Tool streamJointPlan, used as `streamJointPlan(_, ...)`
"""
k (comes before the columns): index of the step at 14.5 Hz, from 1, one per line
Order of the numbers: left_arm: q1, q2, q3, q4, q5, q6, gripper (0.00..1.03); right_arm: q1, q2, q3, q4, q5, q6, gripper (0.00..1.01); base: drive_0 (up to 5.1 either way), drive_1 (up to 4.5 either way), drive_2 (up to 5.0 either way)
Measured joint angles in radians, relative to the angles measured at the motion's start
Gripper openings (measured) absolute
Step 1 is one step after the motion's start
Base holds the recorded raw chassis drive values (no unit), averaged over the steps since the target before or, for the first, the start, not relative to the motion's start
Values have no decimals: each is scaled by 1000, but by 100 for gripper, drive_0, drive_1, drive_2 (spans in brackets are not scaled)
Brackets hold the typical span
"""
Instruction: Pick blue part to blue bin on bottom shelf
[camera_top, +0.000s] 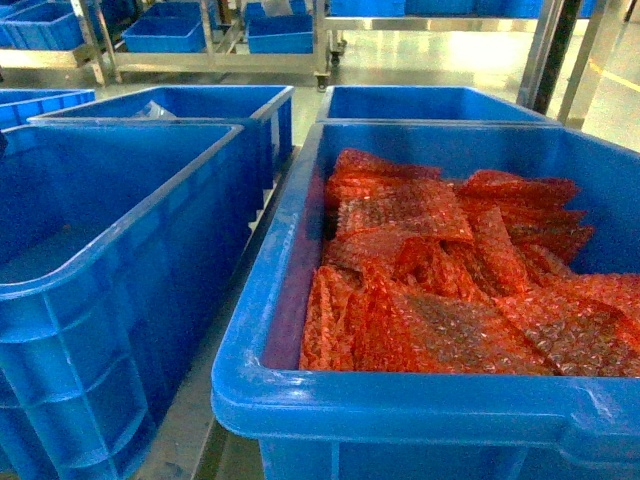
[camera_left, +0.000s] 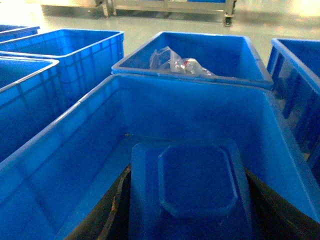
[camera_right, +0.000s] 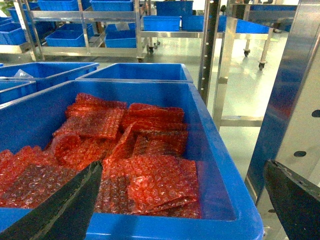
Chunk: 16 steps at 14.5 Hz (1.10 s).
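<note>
Left wrist view: left gripper (camera_left: 187, 200) pinches blue part (camera_left: 195, 182) over empty bin (camera_left: 65, 150), prob. for drop. Right gripper (camera_right: 185, 200) spread wide above bin w/ red bubble bags (camera_right: 150, 175).

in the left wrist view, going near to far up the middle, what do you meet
blue part held at the bottom edge → far wall of the near blue bin → next bin holding clear plastic bags → pale floor → wheeled steel rack
</note>
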Motion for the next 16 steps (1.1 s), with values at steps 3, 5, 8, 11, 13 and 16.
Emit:
streamJointPlan(3, 2, -25, 13, 8, -9, 0, 86, 0, 0, 0, 0, 0, 0, 98, 0, 0, 0)
streamJointPlan(5, 2, -24, 14, 3, -8, 0, 99, 0, 0, 0, 0, 0, 0, 98, 0, 0, 0)
streamJointPlan(8, 39, -54, -99, 239, 217, 38, 77, 0, 0, 0, 0, 0, 0, 98, 0, 0, 0)
streamJointPlan(11, 97, -175, -268, 278, 326, 50, 39, 0, 0, 0, 0, 0, 0, 98, 0, 0, 0)
streamJointPlan(13, 106, -256, -347, 279, 325, 50, 16, 0, 0, 0, 0, 0, 0, 98, 0, 0, 0)
streamJointPlan(16, 103, -373, -434, 244, 328, 52, 2, 0, 0, 0, 0, 0, 0, 98, 0, 0, 0)
